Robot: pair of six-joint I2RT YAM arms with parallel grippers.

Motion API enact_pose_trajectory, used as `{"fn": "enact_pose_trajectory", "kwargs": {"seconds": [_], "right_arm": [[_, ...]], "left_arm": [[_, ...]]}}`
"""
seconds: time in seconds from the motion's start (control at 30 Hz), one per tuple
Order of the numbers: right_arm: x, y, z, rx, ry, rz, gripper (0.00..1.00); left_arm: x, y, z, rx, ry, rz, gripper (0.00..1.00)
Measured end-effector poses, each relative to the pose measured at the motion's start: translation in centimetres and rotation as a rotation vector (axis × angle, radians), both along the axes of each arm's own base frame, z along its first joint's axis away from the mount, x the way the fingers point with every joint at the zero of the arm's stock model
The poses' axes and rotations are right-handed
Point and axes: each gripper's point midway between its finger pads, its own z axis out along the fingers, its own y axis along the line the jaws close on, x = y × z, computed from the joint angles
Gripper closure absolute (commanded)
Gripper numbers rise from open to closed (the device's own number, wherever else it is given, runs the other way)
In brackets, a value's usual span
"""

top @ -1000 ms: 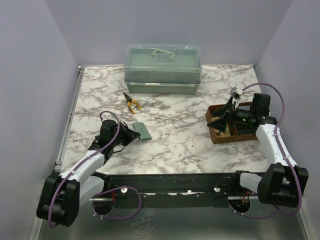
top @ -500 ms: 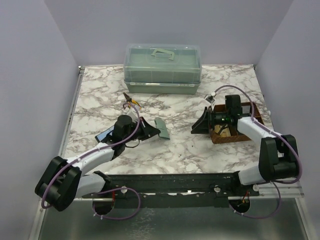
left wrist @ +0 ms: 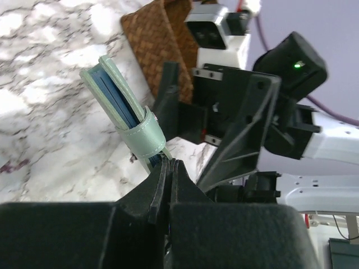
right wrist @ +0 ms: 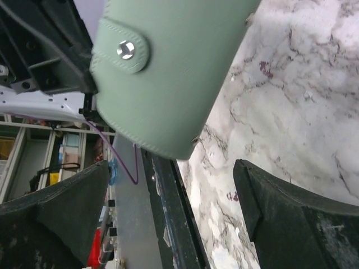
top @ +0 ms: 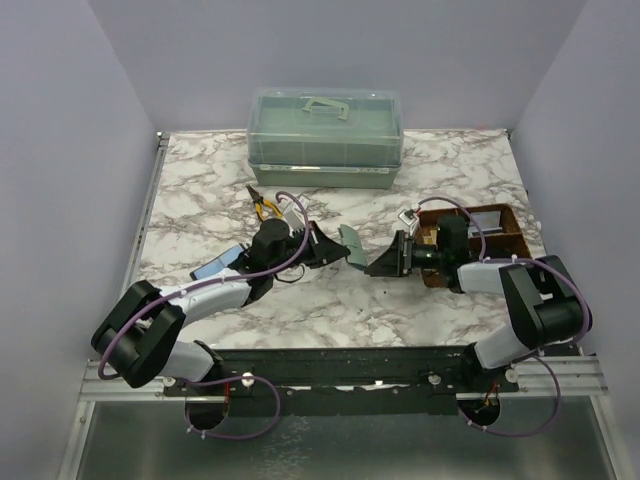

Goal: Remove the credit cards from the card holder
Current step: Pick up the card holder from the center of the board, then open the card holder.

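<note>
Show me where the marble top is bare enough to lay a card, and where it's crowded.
Bare: the near strip of the table in front of both grippers; the far-left corner beside the storage box, behind the pliers; the far-right patch between box and basket. Crowded: the middle, where the left gripper holds the card holder before the open right gripper.

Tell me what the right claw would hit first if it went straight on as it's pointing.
Most likely the card holder, pinched in the shut left claw; it sits just ahead of the open right claw.
</note>
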Motion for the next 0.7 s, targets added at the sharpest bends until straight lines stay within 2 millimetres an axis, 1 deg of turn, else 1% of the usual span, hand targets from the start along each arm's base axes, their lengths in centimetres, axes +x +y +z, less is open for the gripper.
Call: {"fn": "enact_pose_trajectory", "kwargs": {"seconds": [0.1,0.17,0.37,0.5,0.57,0.7], "right_arm": [[0.8,0.4,0.5,0.039,0.017,-0.018,0.0],[1.2,0.6,1.1,0.071,0.021,-0.028,0.0],[1.4,0.9,4.0,0.16,-0.015,-0.03,0.0],[1.3,1.0,5.7,0.199,-0.044,-0.022,0.0],[1.3,1.0,6.2,0.209,-0.046,-0.022,0.03],[1.2,0.9,6.7,0.22,-0.036,-0.023,0.19]], "left_arm": [[0.1,-0.7,1.5,-0.034,-0.029,-0.01,1.0],[0.0,-1.1,2.1,-0.054,-0.04,-0.017,1.0],[-0.5,-1.7,3.2,-0.099,-0.039,-0.03,1.0],[-1.1,-2.4,4.3,-0.141,-0.05,-0.047,1.0],[-1.4,-2.7,4.9,-0.162,-0.06,-0.058,1.0],[-2.0,-3.2,5.6,-0.189,-0.071,-0.077,1.0]]}}
